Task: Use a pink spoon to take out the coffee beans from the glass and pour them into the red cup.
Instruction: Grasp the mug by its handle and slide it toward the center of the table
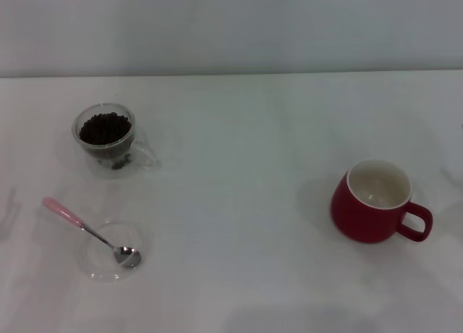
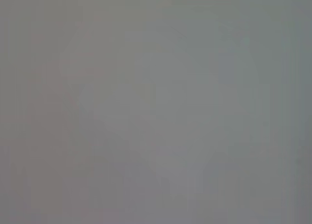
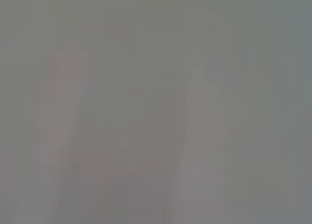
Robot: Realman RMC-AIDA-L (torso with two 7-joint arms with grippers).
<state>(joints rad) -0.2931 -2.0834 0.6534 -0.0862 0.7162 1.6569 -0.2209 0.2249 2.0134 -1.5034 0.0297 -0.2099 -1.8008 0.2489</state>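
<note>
Nothing crowds the pink spoon [image 1: 79,226], bowl in a clear dish [image 1: 116,250]; glass [image 1: 108,139] of coffee beans [image 1: 105,128] behind, red cup [image 1: 376,201] far right; no end effector visible, state unknown.

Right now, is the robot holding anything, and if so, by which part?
Nothing is held. The pink spoon lies untouched with its bowl in the clear dish, and no gripper is in view.
</note>
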